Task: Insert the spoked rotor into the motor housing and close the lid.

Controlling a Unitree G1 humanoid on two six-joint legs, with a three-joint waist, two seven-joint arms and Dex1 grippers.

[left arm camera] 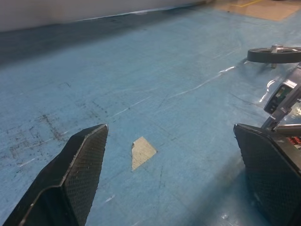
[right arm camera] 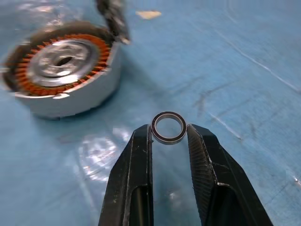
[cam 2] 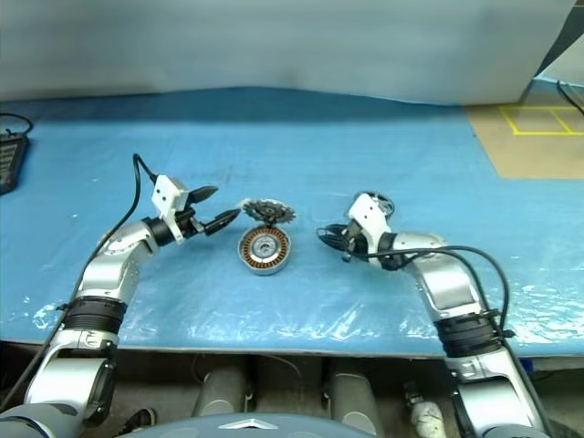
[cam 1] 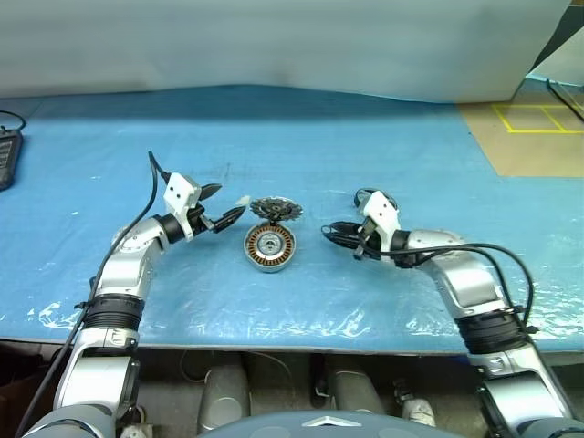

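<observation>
A blue-covered table spreads under both arms, with a grey wall along its far edge and a brown patch with yellow lines on its far right corner. At the table's left edge lies part of a dark device.

The motor housing sits open side up at the middle of the table, between the two arms; its ring of copper windings and silver hub face upward. Just behind it, touching or nearly touching its far rim, lies the lid with its scalloped rim showing.

The left gripper hangs just left of the lid, its fingers spread wide with nothing between them; in the left wrist view only bare table and a small pale scrap show in the gap.

The right gripper is to the right of the housing, pointing toward it and slightly down. Its fingers are drawn close together and pinch a small metal ring at the tips, one finger on each side of the ring's rim.
</observation>
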